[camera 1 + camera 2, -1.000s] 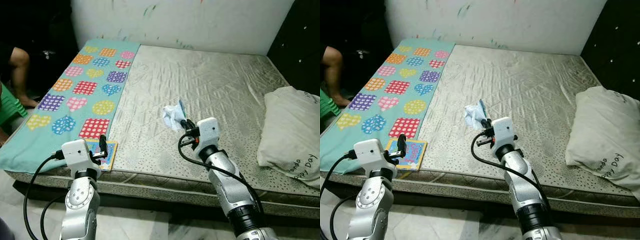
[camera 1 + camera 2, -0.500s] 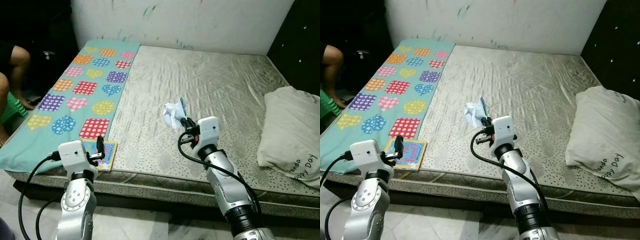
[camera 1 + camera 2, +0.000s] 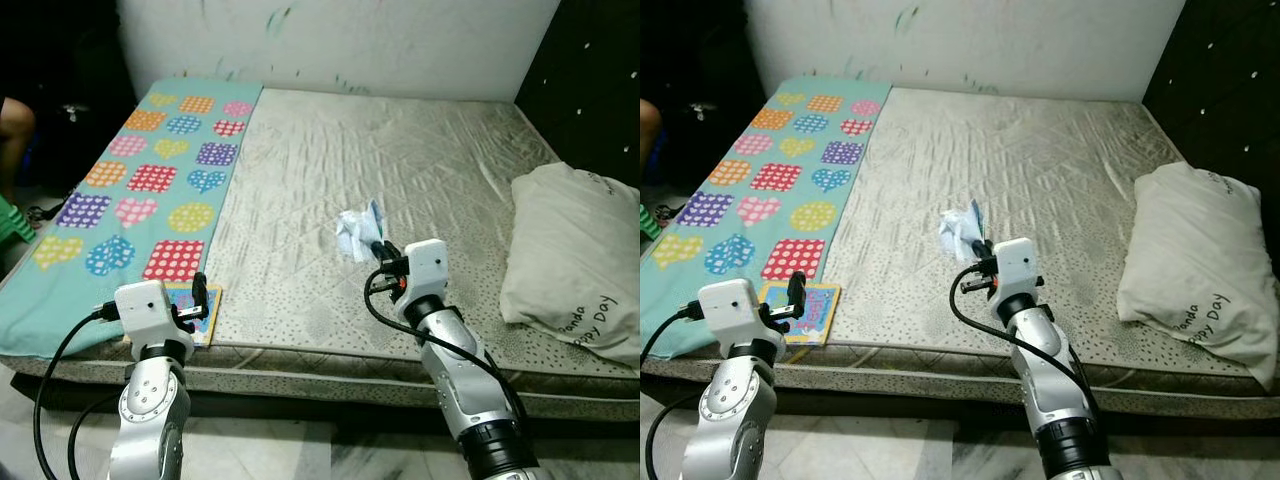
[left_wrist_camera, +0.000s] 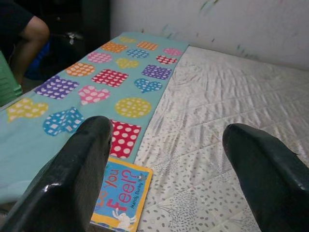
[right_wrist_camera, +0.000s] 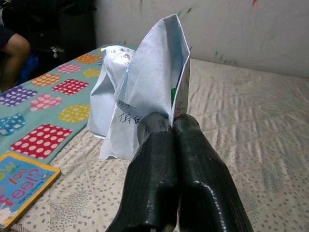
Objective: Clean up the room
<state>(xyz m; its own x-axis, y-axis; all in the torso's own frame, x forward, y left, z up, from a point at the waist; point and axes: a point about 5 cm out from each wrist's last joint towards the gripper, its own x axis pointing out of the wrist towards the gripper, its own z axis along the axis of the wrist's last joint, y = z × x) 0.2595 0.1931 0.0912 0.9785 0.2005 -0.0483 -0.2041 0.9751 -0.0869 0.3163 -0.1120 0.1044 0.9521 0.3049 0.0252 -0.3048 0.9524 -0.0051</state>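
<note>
Crumpled paper point(image 5: 145, 92) pinched by right gripper point(image 5: 173, 126) — writing illegible, left gripper point(image 4: 164, 145) wide.

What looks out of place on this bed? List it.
Two things. A crumpled paper sits mid-mattress, pinched in the right end effector. A children's book lies at the front edge beside the patterned mat, before the open left end effector.

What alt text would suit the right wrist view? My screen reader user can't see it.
The right gripper is shut on a crumpled white paper, held up above a grey bed. A teal mat with colourful patches lies beyond, a children's book rests near the bed's edge, and a person's leg shows in the corner.
</note>
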